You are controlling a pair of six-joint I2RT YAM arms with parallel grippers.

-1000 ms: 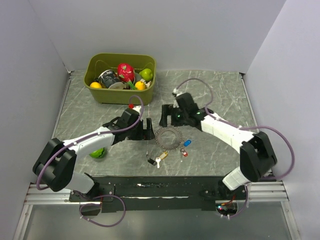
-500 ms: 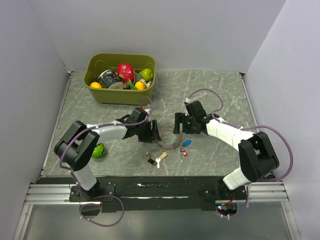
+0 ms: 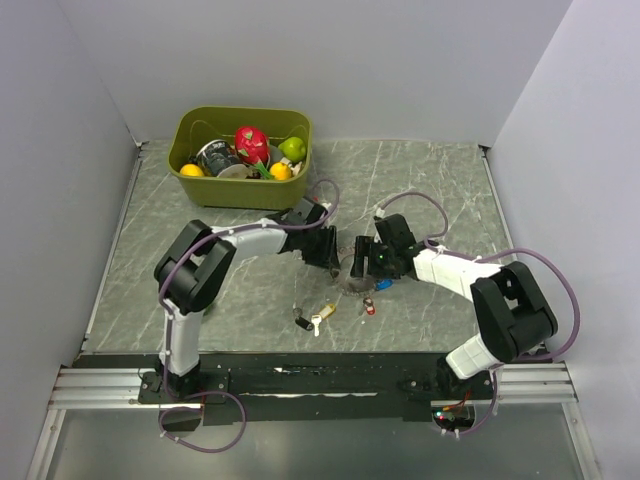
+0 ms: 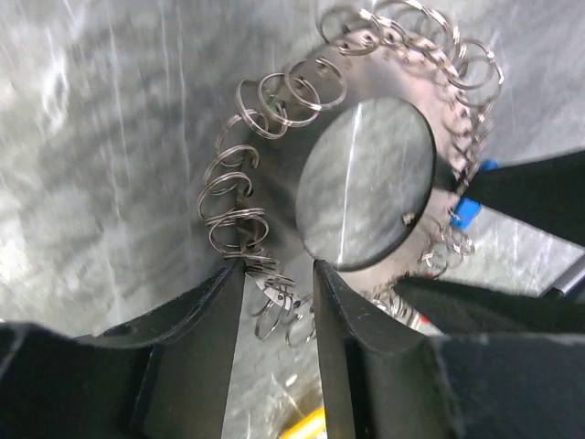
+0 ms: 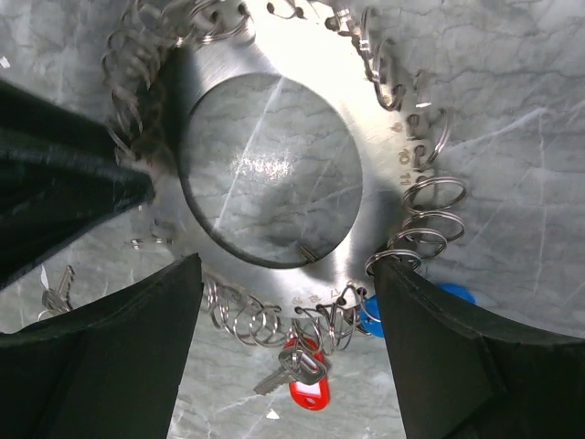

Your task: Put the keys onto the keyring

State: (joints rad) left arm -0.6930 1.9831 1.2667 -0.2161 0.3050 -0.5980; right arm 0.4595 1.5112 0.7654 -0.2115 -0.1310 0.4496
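rim of keyring point(image 4: 274, 169) between left fingers point(image 4: 196, 343)

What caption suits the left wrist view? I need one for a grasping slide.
Left gripper, jaws apart, straddles the small split rings on the near rim of the disc-shaped keyring.

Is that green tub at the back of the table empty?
No, the green tub holds several things, among them a red fruit and a green apple.
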